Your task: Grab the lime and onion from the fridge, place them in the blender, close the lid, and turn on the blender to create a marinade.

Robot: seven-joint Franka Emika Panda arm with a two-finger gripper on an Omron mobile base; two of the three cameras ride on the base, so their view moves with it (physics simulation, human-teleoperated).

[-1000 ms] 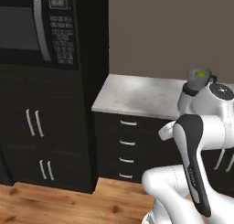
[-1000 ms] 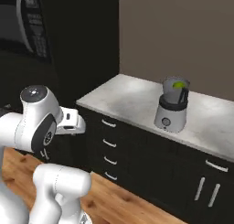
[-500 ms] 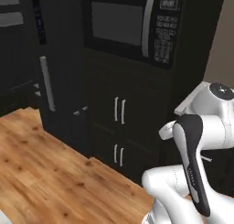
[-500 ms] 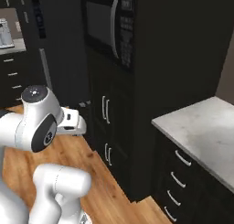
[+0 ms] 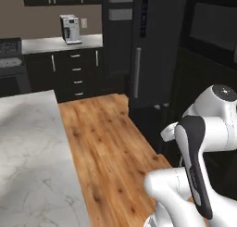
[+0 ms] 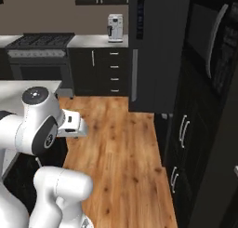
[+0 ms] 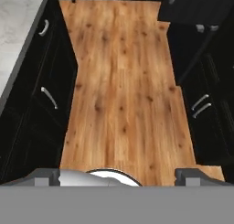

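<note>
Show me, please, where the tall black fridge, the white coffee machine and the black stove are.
Tall black fridge [image 6: 155, 50]: right base view, on its open door.
White coffee machine [image 5: 70, 28]: left base view, on its body.
Black stove [image 6: 39, 39]: right base view, on its top burners.

Your base views face the fridge [image 5: 143, 50] across the floor [image 6: 125, 148] from either side; your hand view looks straight down.

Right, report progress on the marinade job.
Done: nothing these views can confirm. In hand: the end effector is open and empty above the wood floor, with the fridge ahead, doors open. Left, probably: fetch produce, load the blender, fit the lid, switch on.
</note>
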